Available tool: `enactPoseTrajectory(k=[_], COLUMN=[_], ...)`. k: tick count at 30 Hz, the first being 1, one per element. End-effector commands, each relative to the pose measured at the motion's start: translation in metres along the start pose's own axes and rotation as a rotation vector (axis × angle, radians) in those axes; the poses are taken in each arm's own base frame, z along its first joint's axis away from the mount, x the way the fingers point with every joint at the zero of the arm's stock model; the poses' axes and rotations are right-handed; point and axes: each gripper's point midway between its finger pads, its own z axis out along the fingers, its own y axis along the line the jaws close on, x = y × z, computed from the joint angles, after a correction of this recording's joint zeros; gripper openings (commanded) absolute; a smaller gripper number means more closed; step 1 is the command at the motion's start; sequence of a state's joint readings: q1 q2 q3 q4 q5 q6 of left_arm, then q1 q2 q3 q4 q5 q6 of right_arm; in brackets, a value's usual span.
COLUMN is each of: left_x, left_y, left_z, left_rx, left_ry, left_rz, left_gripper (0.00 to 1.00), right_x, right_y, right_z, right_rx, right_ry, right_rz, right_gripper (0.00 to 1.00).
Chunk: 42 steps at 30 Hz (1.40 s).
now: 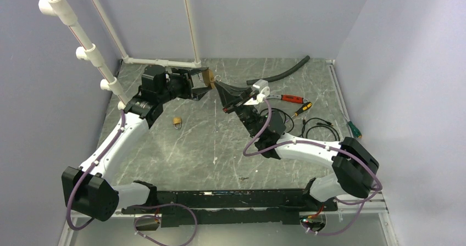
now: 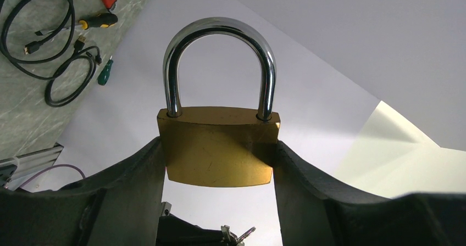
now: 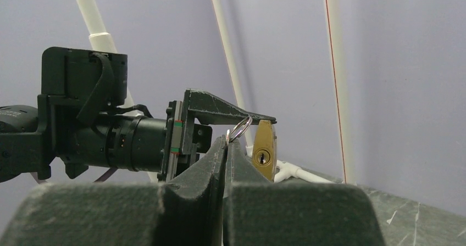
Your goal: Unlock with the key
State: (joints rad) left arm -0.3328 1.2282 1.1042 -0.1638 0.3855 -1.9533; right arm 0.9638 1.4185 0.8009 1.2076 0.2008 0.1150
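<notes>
While the left gripper [image 2: 220, 166] clamps the brass padlock [image 2: 218, 144], the right gripper [image 3: 226, 145] — pinched closed, apparently on the key [image 3: 240, 129] — must find the keyhole [image 3: 263, 157] just ahead.

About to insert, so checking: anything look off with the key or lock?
Only the ring of the key sticks out of the shut right gripper, above the keyhole of the padlock that the left gripper holds; no blade shows pointing at it.

Ringed key [image 3: 231, 135] in right claw [image 3: 226, 145], beside the padlock [image 3: 264, 155] keyhole.
</notes>
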Motion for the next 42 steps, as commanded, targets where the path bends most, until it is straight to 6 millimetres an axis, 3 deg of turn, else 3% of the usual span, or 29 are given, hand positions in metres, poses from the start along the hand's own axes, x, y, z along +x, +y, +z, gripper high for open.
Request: enactPoseTrajectory(k=[1, 42], left_x=[0.037, 0.041], left_y=[-0.056, -0.056], left_z=[-0.03, -0.038], left_rx=[0.175, 0.181], left_ry=[0.099, 0.11], left_rz=[0.059, 0.07], left_gripper=[0.0, 0.0], right_x=[-0.025, -0.006], right_y=[0.005, -0.013], right_z=[0.007, 0.02], right_rx=[-0.014, 0.072], right_ry=[-0.092, -0.077], right_rz=[-0.001, -0.124], right_gripper=[0.0, 0.0])
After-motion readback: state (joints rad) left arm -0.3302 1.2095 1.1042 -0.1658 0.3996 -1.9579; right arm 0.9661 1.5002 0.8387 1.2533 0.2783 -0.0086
